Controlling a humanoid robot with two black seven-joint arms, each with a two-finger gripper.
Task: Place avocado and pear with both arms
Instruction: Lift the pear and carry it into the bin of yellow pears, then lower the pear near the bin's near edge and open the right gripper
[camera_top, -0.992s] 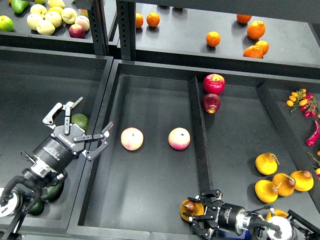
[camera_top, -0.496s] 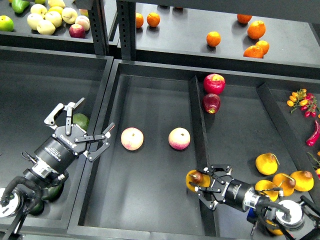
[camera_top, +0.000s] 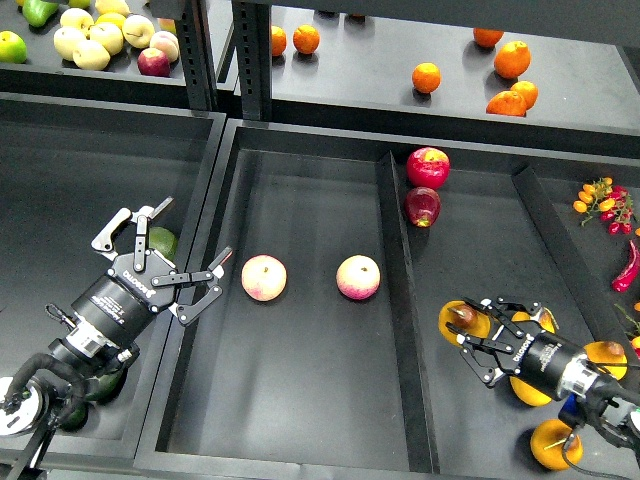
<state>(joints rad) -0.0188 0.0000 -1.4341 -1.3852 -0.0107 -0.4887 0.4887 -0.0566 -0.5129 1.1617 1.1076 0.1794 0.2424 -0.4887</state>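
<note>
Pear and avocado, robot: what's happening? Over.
Left tool open, avocado between its fingers, not gripped. Right tool shut on pear, carried right of the divider. Pear pile nearby.

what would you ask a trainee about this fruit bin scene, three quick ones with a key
1. True or false: the left gripper has its jaws open, not closed on the dark green egg-shaped avocado.
2. The right gripper holds the squat orange-yellow pear where? A: top shelf. B: right of the black divider. C: between the pinkish fruits.
3. How many pinkish round fruits lie in the middle compartment?

Key: 1 true; 2 B; 3 two.
</note>
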